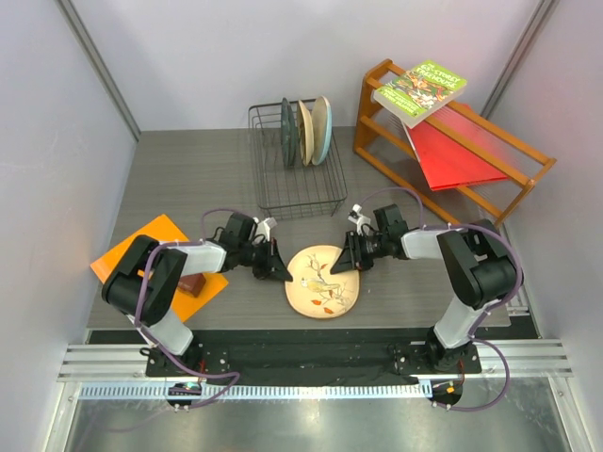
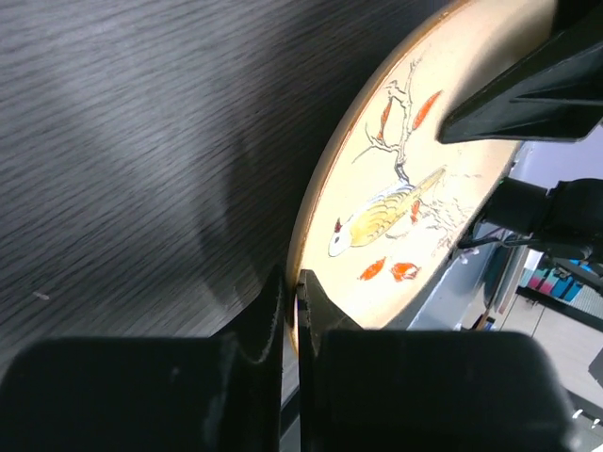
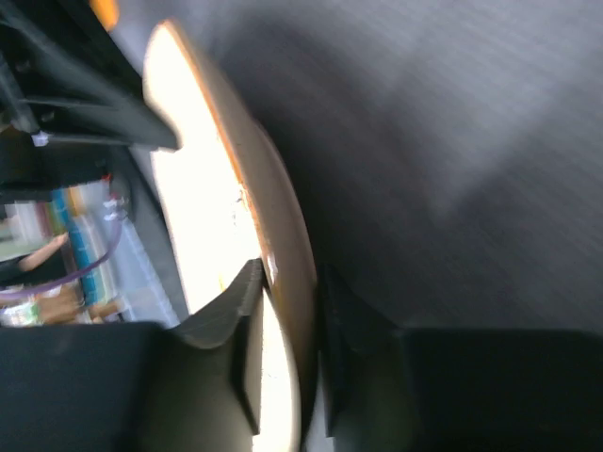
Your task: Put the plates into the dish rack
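- Top external view: the bird plate [image 1: 322, 281] sits on the table [image 1: 188, 179] near the front edge, right between the two arms and well short of the dish rack [image 1: 300, 193].
- The left gripper [image 1: 281, 273] is clenched on the plate's left rim. The left wrist cam shows both fingers pinched tight on the edge, just beside the painted yellow bird.
- The right gripper [image 1: 345, 264] straddles the opposite rim, one finger on each side. The right wrist view is blurry and blown out, so I honestly can't tell if it's clamping.
- The rack stands behind the plate toward the back wall, its near wire wall facing the plate. Three plates stand upright in a row at its rear: a dark plate [image 1: 285, 132], a tan plate [image 1: 303, 132] and a cream and light-blue plate [image 1: 323, 129].
- Right of the rack there's an orange wooden shelf [image 1: 364, 122], with a green book [image 1: 419, 91] on top and a red board [image 1: 452, 155] leaning in it.
- Over on the left, an orange mat [image 1: 151, 240] has a brown block [image 1: 193, 282] on it, partly hidden by the left arm.
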You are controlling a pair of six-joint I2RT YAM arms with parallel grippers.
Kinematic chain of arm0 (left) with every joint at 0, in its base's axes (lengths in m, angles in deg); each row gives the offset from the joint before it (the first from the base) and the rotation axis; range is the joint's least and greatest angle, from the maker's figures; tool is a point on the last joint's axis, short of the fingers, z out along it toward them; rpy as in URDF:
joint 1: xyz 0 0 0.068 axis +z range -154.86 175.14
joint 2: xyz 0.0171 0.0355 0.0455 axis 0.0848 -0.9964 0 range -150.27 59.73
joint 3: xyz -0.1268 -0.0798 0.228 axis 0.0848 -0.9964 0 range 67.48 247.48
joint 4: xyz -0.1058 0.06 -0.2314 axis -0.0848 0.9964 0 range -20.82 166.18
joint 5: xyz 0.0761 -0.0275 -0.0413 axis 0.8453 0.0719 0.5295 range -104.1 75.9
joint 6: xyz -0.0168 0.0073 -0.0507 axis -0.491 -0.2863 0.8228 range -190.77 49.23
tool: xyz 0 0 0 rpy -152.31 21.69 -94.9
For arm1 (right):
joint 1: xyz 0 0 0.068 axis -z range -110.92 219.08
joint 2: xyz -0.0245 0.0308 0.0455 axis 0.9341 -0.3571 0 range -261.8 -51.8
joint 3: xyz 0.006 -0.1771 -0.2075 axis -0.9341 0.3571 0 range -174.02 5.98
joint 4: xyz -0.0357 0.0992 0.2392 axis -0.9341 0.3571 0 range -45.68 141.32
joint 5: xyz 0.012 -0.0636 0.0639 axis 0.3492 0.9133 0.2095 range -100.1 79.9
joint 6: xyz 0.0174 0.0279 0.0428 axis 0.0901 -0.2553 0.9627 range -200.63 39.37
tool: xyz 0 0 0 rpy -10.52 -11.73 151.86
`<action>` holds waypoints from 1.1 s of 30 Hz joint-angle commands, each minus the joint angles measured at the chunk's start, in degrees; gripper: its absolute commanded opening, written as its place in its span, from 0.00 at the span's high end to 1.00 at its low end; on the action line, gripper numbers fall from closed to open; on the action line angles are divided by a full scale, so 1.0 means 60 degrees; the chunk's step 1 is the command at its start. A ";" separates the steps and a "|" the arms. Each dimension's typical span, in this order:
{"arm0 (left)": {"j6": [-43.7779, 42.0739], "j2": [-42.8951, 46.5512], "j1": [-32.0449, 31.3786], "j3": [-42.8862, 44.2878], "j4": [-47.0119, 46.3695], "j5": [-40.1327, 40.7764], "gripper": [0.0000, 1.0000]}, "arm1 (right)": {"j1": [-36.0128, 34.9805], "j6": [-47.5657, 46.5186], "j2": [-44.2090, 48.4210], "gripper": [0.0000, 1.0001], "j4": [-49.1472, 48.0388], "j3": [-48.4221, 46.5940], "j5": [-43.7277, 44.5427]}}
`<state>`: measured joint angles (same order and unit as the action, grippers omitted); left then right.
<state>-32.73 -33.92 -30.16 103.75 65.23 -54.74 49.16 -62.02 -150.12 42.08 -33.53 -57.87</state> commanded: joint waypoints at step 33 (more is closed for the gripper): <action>-0.3851 0.6627 0.3088 0.3111 0.5214 0.6130 0.00 | -0.2173 -0.2004 -0.1729 0.99 0.5662 -1.4162 0.5527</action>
<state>-56.40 2.65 -12.11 121.92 94.30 -20.91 35.39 -78.91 -154.82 84.15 -102.34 -34.48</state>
